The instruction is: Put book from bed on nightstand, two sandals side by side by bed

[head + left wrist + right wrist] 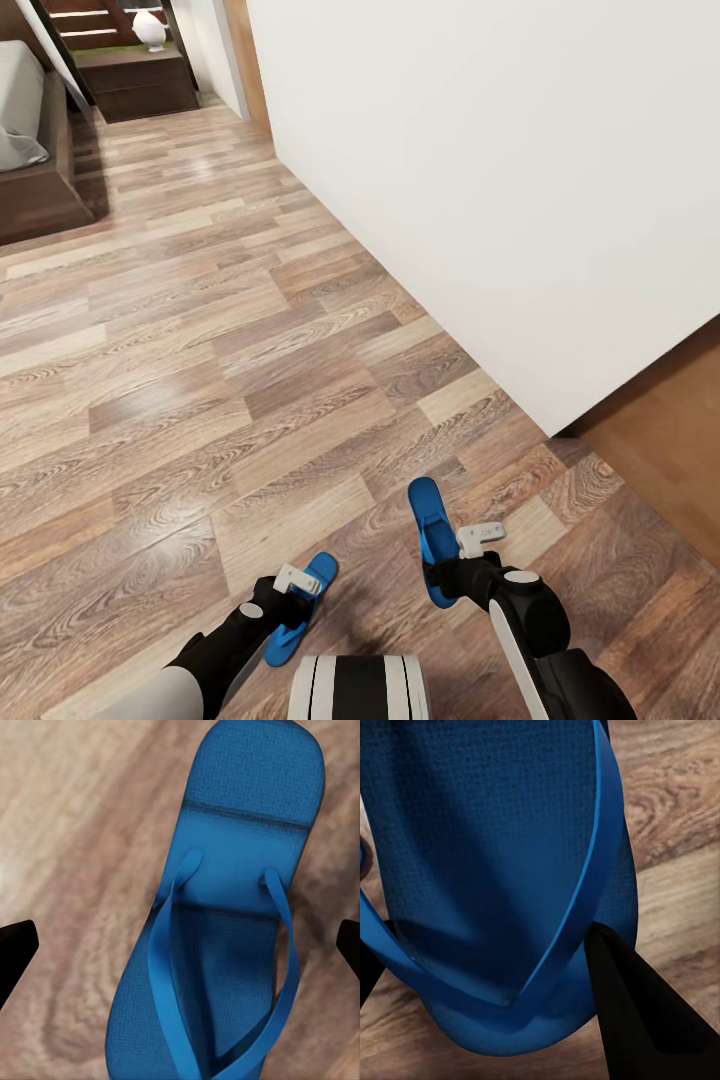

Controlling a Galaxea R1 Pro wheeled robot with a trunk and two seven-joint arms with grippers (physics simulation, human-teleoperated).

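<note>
At bottom centre of the head view, only the right gripper carries a sandal: the right (462, 570) has its fingers closed on the right sandal (432, 540). The left (285, 600) is over the left sandal (297, 607) with fingers spread wide, not holding it. The bed (35, 190) waits upper left.

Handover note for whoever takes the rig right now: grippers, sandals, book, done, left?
Left gripper: fingers wide apart over its blue sandal; not holding it.
Right gripper: shut on the other sandal, one finger against the sole edge.
One sandal is on the plank floor, the other held over it, beside a white wall.
The bed is far ahead, on the robot's left.
Done: nothing placed.
Left: sandals beside the bed, then the book.
</note>
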